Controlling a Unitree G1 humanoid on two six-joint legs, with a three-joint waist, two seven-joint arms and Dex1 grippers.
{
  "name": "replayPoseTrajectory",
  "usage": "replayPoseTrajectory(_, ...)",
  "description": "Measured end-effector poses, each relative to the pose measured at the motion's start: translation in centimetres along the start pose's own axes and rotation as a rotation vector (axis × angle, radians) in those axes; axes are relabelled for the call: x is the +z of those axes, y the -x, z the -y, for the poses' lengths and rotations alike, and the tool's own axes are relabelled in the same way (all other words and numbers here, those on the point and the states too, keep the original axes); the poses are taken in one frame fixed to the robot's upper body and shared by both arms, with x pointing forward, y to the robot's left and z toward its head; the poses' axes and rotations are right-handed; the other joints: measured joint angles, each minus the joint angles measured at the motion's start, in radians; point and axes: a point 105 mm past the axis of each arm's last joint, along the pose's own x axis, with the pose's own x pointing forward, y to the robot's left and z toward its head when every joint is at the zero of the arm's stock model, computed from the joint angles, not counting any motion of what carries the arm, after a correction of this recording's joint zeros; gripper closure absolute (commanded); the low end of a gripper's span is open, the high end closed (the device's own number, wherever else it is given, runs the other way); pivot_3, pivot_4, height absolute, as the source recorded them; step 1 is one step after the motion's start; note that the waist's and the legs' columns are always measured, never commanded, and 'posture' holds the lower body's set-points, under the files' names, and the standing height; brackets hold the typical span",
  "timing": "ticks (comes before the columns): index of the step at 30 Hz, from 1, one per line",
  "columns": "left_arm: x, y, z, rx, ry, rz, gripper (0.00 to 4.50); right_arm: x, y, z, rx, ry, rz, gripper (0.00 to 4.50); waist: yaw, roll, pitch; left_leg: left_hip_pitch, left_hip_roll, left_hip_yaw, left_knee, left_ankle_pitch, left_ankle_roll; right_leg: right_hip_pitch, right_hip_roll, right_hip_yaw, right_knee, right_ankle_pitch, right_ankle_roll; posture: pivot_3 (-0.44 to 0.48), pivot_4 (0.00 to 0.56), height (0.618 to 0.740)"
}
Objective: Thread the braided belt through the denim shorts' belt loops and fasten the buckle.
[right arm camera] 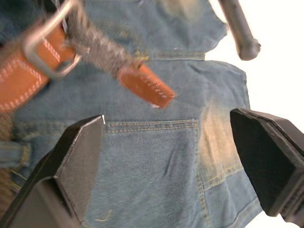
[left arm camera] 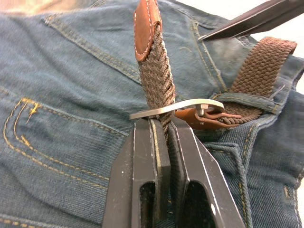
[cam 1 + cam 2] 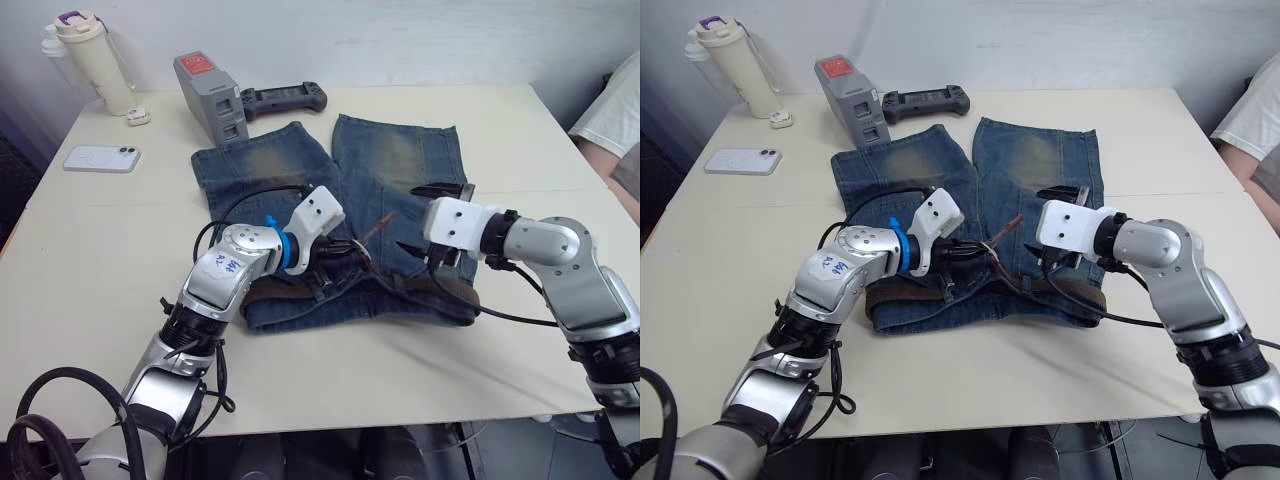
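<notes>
Braided belt (image 2: 156, 80) limp, pinched by left gripper (image 2: 161, 137) at buckle (image 2: 176, 108); stiff leather tip (image 1: 146, 86) best gripped; right gripper (image 1: 183, 147) spread wide, empty

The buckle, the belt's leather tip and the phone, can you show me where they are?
buckle (image 2: 176, 108), left wrist view, on the silver frame bar.
belt's leather tip (image 2: 147, 29), left wrist view, on the stitched brown leather end.
phone (image 3: 101, 158), left eye view, on the middle of its white back.

braided belt (image 2: 159, 90) threaded through buckle (image 2: 178, 108), on denim shorts (image 3: 400, 160)
</notes>
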Motion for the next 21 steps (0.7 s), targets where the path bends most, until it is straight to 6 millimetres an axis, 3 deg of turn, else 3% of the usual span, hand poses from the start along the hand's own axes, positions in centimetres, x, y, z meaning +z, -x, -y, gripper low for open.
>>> replayPoseTrajectory(5, 0.2, 0.0, 0.1, -0.001, -0.062, -0.002, 4.50, 0.4, -1.1, -0.7, 0.071, 0.102, 0.031, 0.03, 0.000, 0.000, 0.000, 0.000, 0.000, 0.000, 0.000, 0.000, 0.000, 0.000, 0.000, 0.000, 0.001, 0.000, 0.000, 0.000, 0.150, 0.664)
replayPoseTrajectory(8, 0.2, 0.0, 0.1, 0.001, -0.074, -0.004, 4.50, 1.0, -1.3, -0.5, 0.078, 0.151, 0.052, 0.83, 0.000, 0.000, 0.000, 0.000, 0.000, 0.000, 0.000, 0.000, 0.000, 0.000, 0.000, 0.000, 0.001, 0.000, 0.000, 0.000, 0.150, 0.664)
replayPoseTrajectory(16, 0.1, 0.0, 0.0, 0.009, -0.089, -0.013, 4.50, 1.1, -1.5, -0.6, 0.090, 0.183, 0.063, 4.35, 0.000, 0.000, 0.000, 0.000, 0.000, 0.000, 0.000, 0.000, 0.000, 0.000, 0.000, 0.000, 0.002, 0.000, 0.000, 0.000, 0.150, 0.664)
replayPoseTrajectory(21, 0.2, 0.0, 0.0, 0.010, -0.091, -0.011, 4.50, 1.2, -1.5, -0.7, 0.094, 0.181, 0.066, 4.44, 0.000, 0.000, 0.000, 0.000, 0.000, 0.000, 0.001, 0.000, 0.000, 0.000, 0.000, 0.000, 0.003, 0.000, 0.000, 0.000, 0.150, 0.664)
